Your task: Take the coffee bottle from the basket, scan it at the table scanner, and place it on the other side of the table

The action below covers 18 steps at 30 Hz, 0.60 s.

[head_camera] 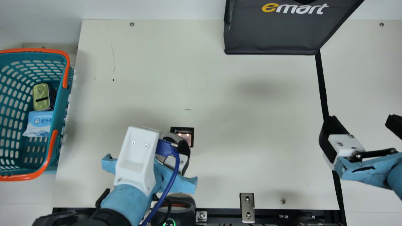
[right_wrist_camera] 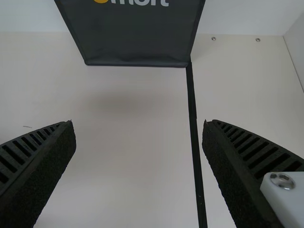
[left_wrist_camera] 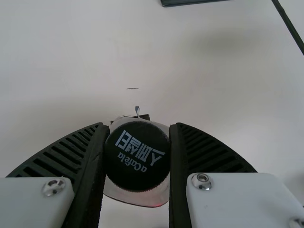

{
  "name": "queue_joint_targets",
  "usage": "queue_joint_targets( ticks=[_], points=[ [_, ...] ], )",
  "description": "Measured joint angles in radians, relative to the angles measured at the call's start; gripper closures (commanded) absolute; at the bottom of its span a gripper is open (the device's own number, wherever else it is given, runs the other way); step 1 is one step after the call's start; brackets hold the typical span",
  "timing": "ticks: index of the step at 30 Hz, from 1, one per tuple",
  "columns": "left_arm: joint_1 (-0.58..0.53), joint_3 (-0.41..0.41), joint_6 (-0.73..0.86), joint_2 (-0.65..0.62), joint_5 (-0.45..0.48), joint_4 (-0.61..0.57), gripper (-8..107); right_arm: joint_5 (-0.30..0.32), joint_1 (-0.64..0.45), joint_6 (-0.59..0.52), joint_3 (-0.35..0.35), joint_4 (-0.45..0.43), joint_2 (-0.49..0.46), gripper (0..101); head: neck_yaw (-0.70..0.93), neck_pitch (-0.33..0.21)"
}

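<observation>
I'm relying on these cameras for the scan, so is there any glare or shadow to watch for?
Main view: two small bright glints on the scanner window, and a soft dark patch on the table near the dark bag; left wrist view: a faint red glow at the rim of the coffee bottle; right wrist view: a soft shadow near the bag.

Cream table point(head_camera: 251, 131) (few dark scratches point(head_camera: 113, 58)); dark bag point(head_camera: 273, 34) upper right, black strip point(head_camera: 321, 81) down right side, black-framed square point(head_camera: 186, 136) near centre, metal bracket point(head_camera: 247, 205) at bottom
</observation>
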Motion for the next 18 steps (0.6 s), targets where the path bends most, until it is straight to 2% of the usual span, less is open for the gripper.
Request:
queue_joint_targets(
  ticks=[9,18],
  points=[
    [0.07,0.03,0.136,-0.042,-0.078,-0.087,107,0.0,0.0,0.0,0.0,0.0,0.0,6,0.0,0.0],
    [0.202,0.075,0.385,-0.096,-0.215,-0.208,107,0.0,0.0,0.0,0.0,0.0,0.0,6,0.0,0.0]
  ],
)
